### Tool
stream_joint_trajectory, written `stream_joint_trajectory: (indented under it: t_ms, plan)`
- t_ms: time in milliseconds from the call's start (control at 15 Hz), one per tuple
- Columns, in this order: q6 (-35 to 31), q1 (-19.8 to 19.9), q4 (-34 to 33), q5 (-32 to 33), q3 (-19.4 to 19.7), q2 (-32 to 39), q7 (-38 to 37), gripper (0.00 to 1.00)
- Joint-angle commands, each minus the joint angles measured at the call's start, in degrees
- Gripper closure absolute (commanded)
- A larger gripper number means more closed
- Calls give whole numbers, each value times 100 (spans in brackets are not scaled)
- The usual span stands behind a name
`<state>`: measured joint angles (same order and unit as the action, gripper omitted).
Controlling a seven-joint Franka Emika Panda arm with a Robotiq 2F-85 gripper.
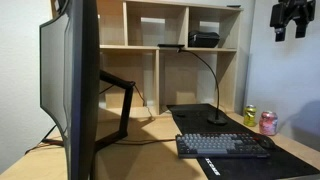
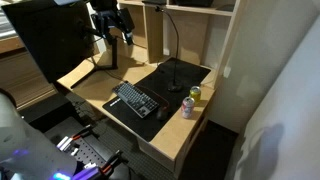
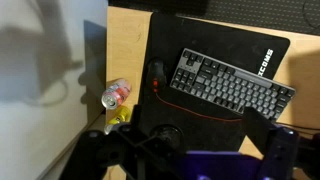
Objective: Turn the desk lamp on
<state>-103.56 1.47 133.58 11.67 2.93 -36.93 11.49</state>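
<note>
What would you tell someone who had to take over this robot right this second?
Claw: open, empty, high above the desk, touching nothing.
Lamp: upright at the back of the black mat, behind the keyboard, next to two cans. Its head shows no glow.
Done: nothing visible so far.
Left: lower the claw to the lamp and work its switch. I cannot see where the switch sits.
</note>
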Motion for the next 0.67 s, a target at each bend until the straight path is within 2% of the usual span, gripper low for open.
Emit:
stream_joint_trajectory:
  t_ms: [0, 133, 200, 400, 600]
  plan:
    - [15, -42, -12, 18, 29, 3, -20, 0]
    - [336, 237, -77, 162, -228, 26, -893, 0]
    - [557, 247, -130, 124, -260, 50, -1145, 0]
    - [1355, 27, -347, -754, -153, 154, -1544, 0]
    - [1641, 124, -484, -1442, -193, 226, -2272, 0]
